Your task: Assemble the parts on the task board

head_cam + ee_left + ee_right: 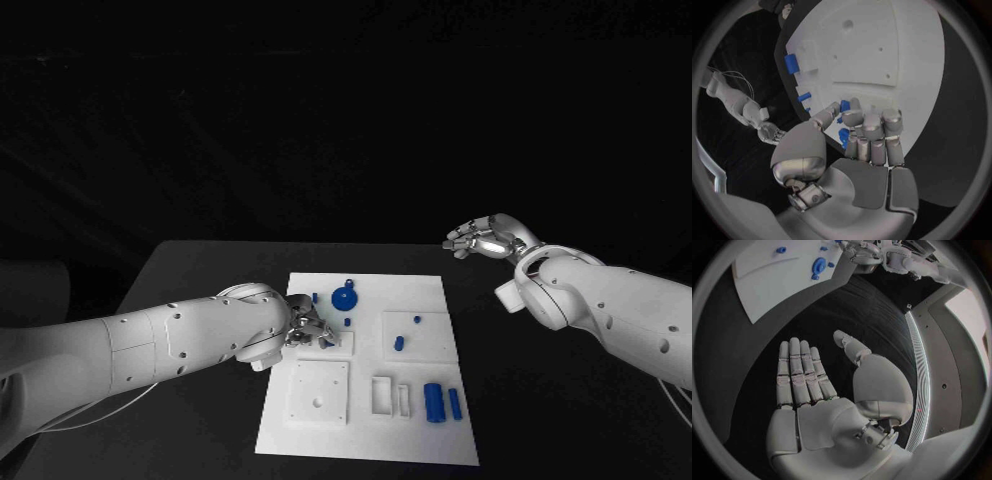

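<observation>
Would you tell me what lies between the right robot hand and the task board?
Only bare black table: in the head view the right robot hand hangs off the task board, nothing lying between them.

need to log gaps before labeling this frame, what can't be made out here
1. Whether the left hand holds a blue part: in the head view a blue part shows at its fingertips; in the left wrist view the curled fingers hide the contact.
2. The spot on the task board beneath that hand: covered.
3. The right hand is far and small in the head view; the right wrist view shows it flat, holding nothing.
</observation>
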`<state>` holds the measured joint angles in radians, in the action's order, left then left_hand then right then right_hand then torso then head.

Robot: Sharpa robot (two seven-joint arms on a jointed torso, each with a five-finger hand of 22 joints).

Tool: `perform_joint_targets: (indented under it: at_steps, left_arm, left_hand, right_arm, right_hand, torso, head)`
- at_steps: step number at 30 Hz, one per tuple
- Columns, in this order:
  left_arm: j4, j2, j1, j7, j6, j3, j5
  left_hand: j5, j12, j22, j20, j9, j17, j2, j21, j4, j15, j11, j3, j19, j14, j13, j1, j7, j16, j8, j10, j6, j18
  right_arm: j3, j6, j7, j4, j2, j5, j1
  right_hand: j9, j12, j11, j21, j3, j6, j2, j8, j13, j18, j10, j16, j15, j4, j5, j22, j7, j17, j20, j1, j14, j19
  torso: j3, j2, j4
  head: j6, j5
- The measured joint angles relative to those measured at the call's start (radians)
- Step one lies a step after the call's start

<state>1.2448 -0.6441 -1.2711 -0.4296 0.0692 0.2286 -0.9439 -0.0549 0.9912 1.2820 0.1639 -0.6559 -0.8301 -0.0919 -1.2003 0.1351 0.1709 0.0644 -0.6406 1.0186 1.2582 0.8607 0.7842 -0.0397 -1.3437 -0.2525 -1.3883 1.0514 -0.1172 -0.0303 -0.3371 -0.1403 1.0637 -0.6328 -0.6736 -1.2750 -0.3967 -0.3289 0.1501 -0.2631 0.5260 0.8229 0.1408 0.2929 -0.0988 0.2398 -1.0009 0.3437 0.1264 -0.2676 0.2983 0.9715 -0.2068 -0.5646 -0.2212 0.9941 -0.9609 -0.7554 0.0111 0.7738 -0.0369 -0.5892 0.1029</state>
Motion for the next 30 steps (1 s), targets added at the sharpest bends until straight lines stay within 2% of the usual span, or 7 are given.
perform_joint_targets:
  at_steps: [5, 12, 14, 21, 30]
  left_arm:
    - [0.005, -0.004, 0.000, 0.000, -0.001, 0.000, -0.001]
    - [0.015, -0.017, 0.000, 0.003, -0.007, -0.001, 0.006]
    - [0.016, -0.020, 0.000, 0.003, -0.009, -0.001, 0.010]
    - [0.024, -0.028, 0.001, 0.004, -0.011, -0.002, 0.022]
    - [0.025, -0.032, 0.000, 0.005, -0.012, -0.003, 0.042]
  left_hand:
    - [0.000, 0.000, 0.000, 0.000, 0.001, 0.000, 0.010, 0.000, 0.005, 0.000, 0.004, -0.005, 0.000, 0.000, 0.000, 0.010, 0.000, 0.000, 0.000, -0.003, 0.000, -0.005]
    - [-0.093, 0.000, 0.002, 0.000, 0.006, 0.000, 0.049, -0.004, 0.074, 0.004, 0.004, -0.028, 0.000, 0.003, -0.001, 0.049, -0.003, 0.000, 0.005, -0.003, 0.003, -0.006]
    - [-0.111, 0.000, 0.002, 0.000, 0.006, 0.000, 0.058, -0.004, 0.081, 0.004, 0.004, -0.026, 0.000, 0.003, -0.002, 0.050, -0.003, 0.000, 0.006, -0.003, 0.003, -0.006]
    - [-0.140, 0.000, 0.001, 0.000, 0.010, 0.000, 0.078, -0.004, 0.093, 0.004, 0.004, -0.031, 0.000, 0.003, -0.003, 0.040, -0.003, 0.000, 0.009, -0.003, 0.003, -0.004]
    - [-0.205, 0.000, -0.001, -0.002, 0.014, 0.000, 0.093, -0.004, 0.113, 0.004, 0.004, -0.039, -0.002, 0.003, -0.004, 0.026, -0.003, 0.000, 0.009, -0.003, 0.003, 0.001]
  right_arm:
    - [-0.001, 0.001, 0.000, -0.001, 0.001, 0.000, 0.000]
    - [-0.002, 0.002, 0.000, 0.000, 0.001, 0.000, 0.002]
    - [-0.002, 0.002, 0.001, 0.000, 0.001, 0.000, 0.003]
    - [-0.002, 0.003, 0.001, 0.000, 0.001, 0.000, 0.004]
    - [-0.003, 0.005, 0.001, 0.000, 0.000, 0.000, 0.005]
  right_hand:
    - [0.000, 0.000, 0.000, 0.000, 0.000, 0.000, 0.000, 0.000, 0.000, 0.000, 0.000, 0.000, 0.000, 0.000, 0.000, 0.000, 0.000, 0.000, 0.000, 0.000, 0.000, 0.000]
    - [0.000, 0.000, 0.000, 0.000, 0.000, 0.000, 0.000, 0.000, 0.000, 0.000, 0.000, 0.000, 0.000, 0.000, 0.000, 0.000, 0.000, 0.000, 0.000, 0.000, 0.000, 0.000]
    - [0.000, 0.000, 0.000, 0.000, 0.000, 0.000, 0.000, 0.000, 0.000, 0.000, 0.000, 0.000, 0.000, 0.000, 0.000, 0.000, 0.000, 0.000, -0.002, 0.000, 0.000, 0.002]
    - [0.000, 0.000, 0.000, 0.000, 0.000, 0.000, 0.000, 0.000, 0.001, 0.000, 0.000, 0.000, 0.000, 0.000, 0.000, 0.000, 0.000, 0.000, -0.004, 0.000, 0.000, 0.004]
    - [0.000, 0.000, 0.000, 0.000, 0.000, 0.000, 0.000, 0.000, 0.002, 0.000, 0.000, 0.000, 0.000, 0.000, 0.000, 0.000, 0.000, 0.000, -0.004, 0.000, 0.000, 0.004]
  torso:
    - [-0.0003, 0.000, 0.0002]
    - [-0.0012, -0.001, 0.0003]
    - [-0.0013, -0.001, 0.0003]
    - [-0.0021, 0.000, 0.0003]
    - [-0.0013, 0.000, 0.0005]
  head:
    - [0.000, 0.001]
    - [-0.002, 0.004]
    - [-0.002, 0.005]
    - [-0.001, 0.006]
    - [0.000, 0.008]
